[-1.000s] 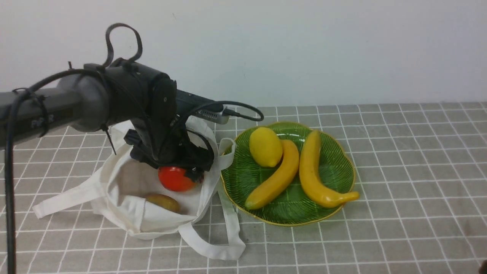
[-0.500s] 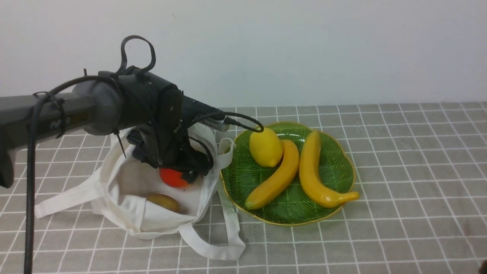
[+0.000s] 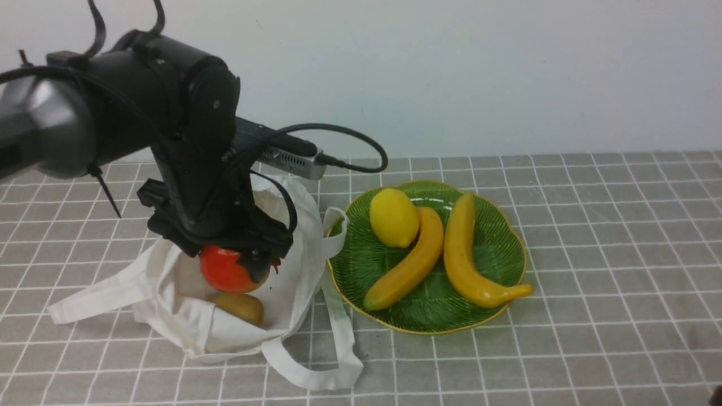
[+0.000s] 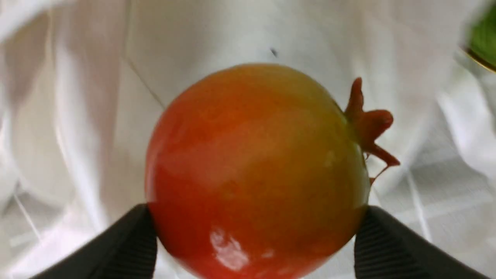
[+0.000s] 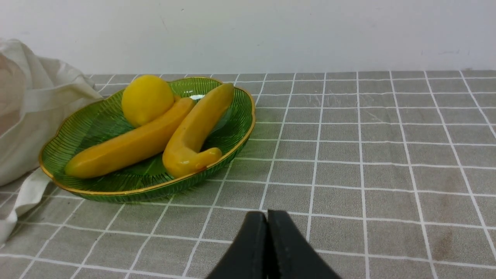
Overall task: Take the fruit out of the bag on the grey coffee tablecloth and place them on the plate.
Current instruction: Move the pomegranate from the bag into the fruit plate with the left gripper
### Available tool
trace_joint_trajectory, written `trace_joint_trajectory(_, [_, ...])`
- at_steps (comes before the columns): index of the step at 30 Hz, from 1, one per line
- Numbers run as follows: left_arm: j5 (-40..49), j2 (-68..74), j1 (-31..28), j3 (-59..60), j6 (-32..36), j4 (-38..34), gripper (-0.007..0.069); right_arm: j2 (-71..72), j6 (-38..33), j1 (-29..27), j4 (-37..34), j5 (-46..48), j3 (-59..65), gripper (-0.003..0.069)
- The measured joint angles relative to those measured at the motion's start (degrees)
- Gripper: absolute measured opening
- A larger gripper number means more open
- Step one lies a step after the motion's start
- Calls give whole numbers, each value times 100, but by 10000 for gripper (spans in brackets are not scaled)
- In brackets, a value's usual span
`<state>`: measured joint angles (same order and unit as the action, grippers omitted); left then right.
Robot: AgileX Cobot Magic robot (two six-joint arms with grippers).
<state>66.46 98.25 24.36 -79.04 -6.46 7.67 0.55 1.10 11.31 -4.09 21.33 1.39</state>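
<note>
My left gripper is open around the red-orange round fruit, holding it just above the open white bag. In the left wrist view the fruit fills the middle with a black pad pressed on each side and its brown crown to one side. The brown-olive oval fruit lies in the bag below it. The green plate sits right of the bag on the grey grid tablecloth. My right gripper is shut and empty, low over the cloth, right of the plate.
The plate holds a lemon and two yellow bananas. The bag's strap handles trail over the cloth toward the front, beside the plate's rim. A white wall stands behind the cloth.
My left gripper has lifted the red-orange fruit up off the bag's inside and shifted it left and toward the front. The left arm has risen. The plate and its fruit have not moved.
</note>
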Motion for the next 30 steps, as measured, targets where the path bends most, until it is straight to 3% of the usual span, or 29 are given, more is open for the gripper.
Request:
trace_joint_trajectory(5, [350, -533, 32, 2, 0, -767, 601, 0, 0, 0, 0, 0, 0, -15])
trace_joint_trajectory(10, [344, -780, 32, 2, 224, -2167, 600, 0, 0, 0, 0, 0, 0, -15])
trace_joint_trajectory(19, [-1174, 304, 56, -209, 1795, -4439, 591, 0, 0, 0, 0, 0, 0, -15])
trace_joint_trajectory(30, [-1489, 1655, 124, -1042, 2916, -4588, 596, 0, 0, 0, 0, 0, 0, -15])
